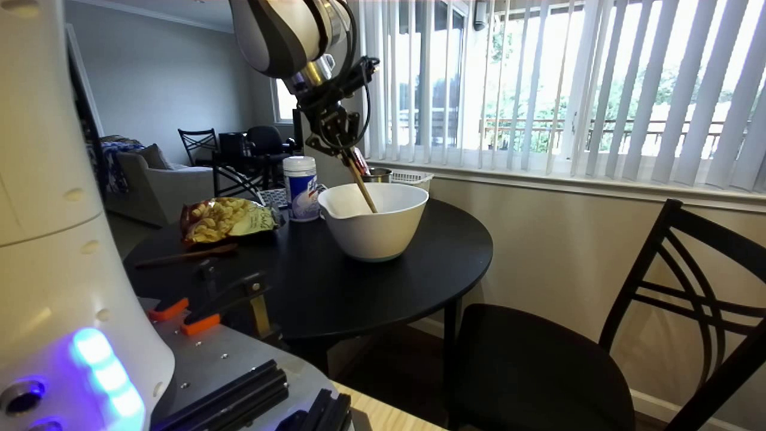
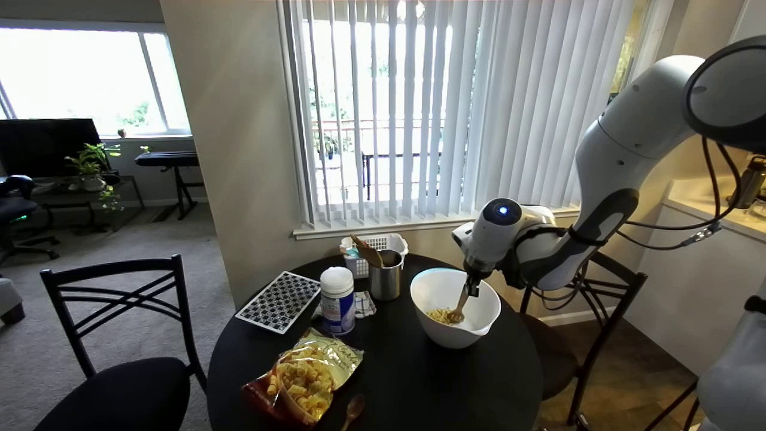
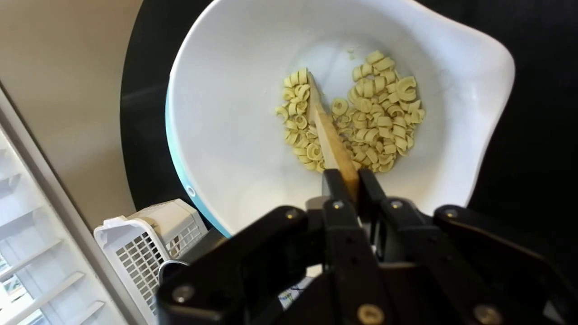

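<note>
so in the wrist view we've got the gripper (image 3: 351,181) at bottom centre, pinched narrow on the handle of a wooden utensil (image 3: 330,140). its far end is down in the white bowl (image 3: 226,99), in among the curly pasta bits (image 3: 379,128) mid-frame. as far along as we can judge: grip made, utensil in the bowl. what's not done: it isn't out or let go, and the bits aren't even, with a smaller clump left of it, a bigger one right. we can't tell if the tip touches bottom. in an exterior view, a snack bag (image 2: 306,377) and a loose spoon (image 2: 354,409) lie at the bottom, left of centre, below a white-lidded tub (image 2: 338,306).
</note>
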